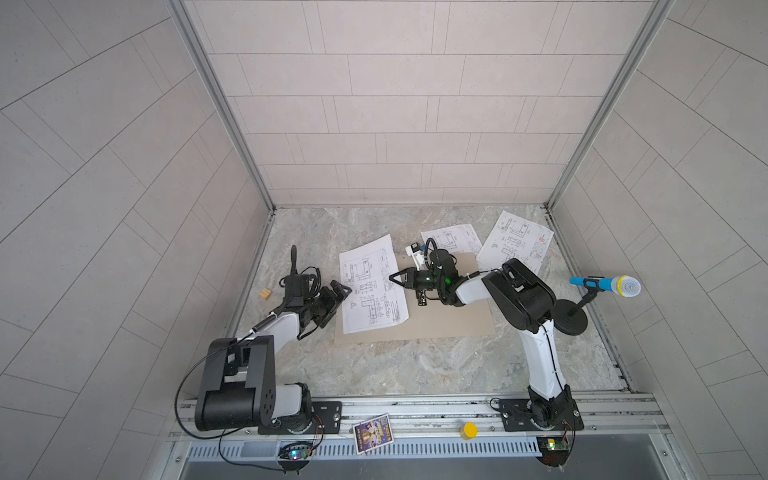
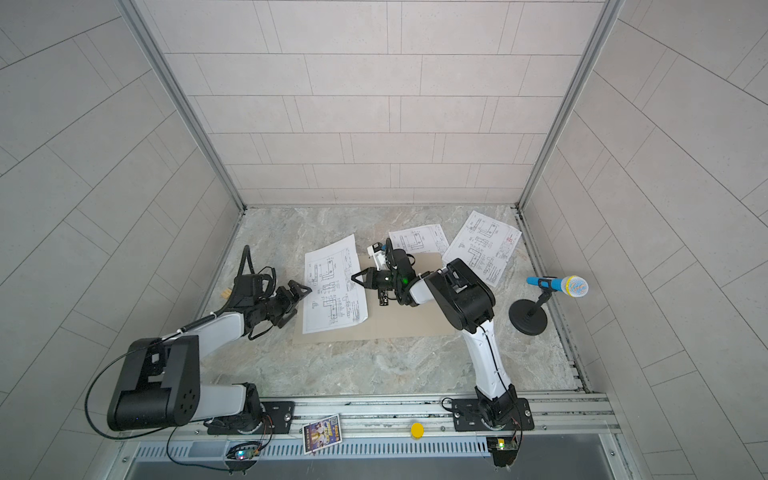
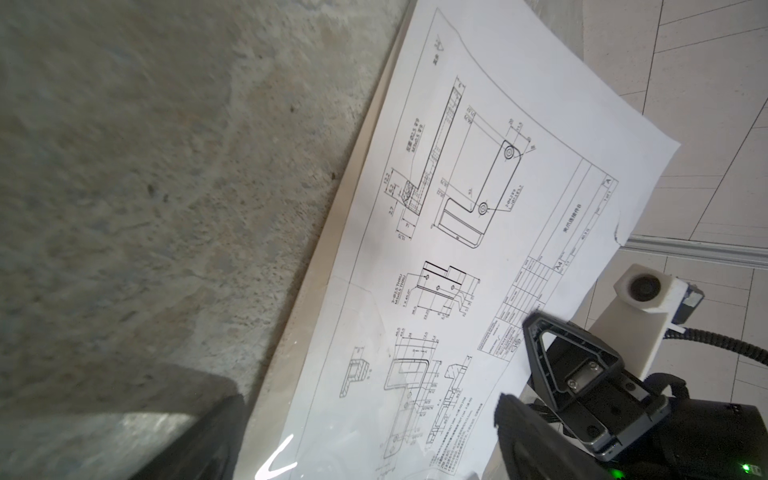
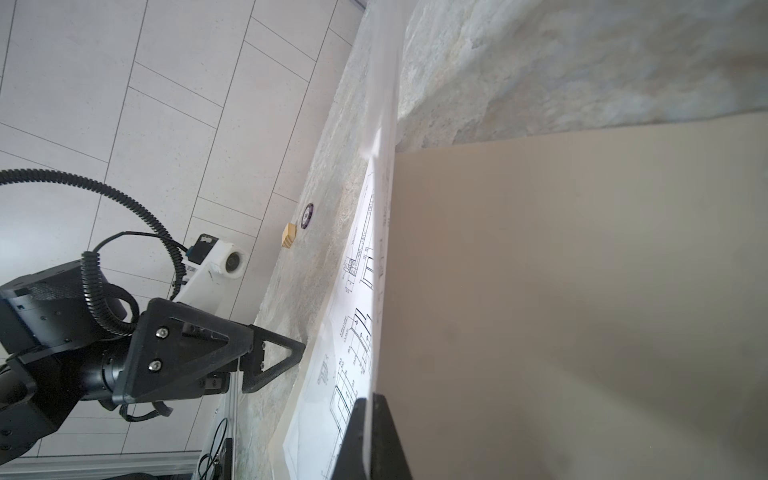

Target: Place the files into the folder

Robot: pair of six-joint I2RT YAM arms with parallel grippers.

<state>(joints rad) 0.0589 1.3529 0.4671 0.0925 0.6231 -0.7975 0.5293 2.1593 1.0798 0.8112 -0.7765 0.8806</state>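
wooden block [image 1: 265,294] sits far left on the marble table [image 1: 415,365], close to the wall. next comes my left gripper [image 1: 345,289], jaws spread wide and holding nothing, its tips just beside the left edge of the nearest sheet [image 1: 370,291]. that sheet lies over the left half of the open tan folder [image 1: 453,320], with its far corner hanging over onto the table. my right gripper [image 1: 392,278] is clamped on the sheet's right edge. in the right wrist view i see the paper pinched between the fingers [image 4: 386,449], that edge lifted off the cardboard. a second sheet [image 1: 453,239] lies at the folder's far edge, partly behind my arm. the third sheet [image 1: 515,245], with the red mark, lies on the table beside the folder's far right corner, near the blue microphone [image 1: 606,284].
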